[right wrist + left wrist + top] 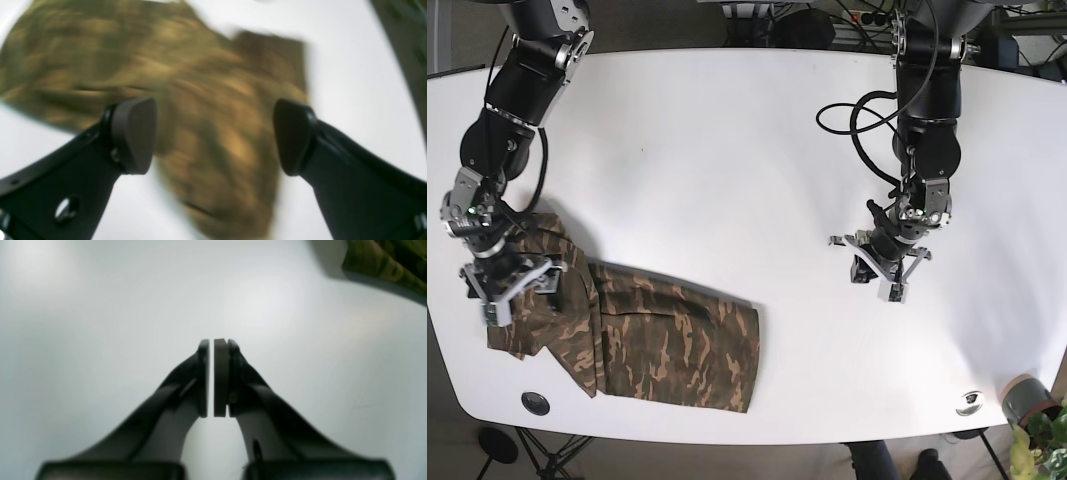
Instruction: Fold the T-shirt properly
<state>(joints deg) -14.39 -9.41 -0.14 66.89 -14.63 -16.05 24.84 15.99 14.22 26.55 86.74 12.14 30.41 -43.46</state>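
Base view shows the camouflage-patterned cotton T-shirt [642, 335] lying partly folded at the near-left edge of the white table [727, 150], its long axis running left to right. My right gripper [509, 287] hangs directly over the shirt's bunched left end, jaws spread wide, holding nothing. My left gripper [887, 270] is well apart over bare table, pads pressed nearly together and empty. I judge the right arm far nearer, so the next grasp falls to it.
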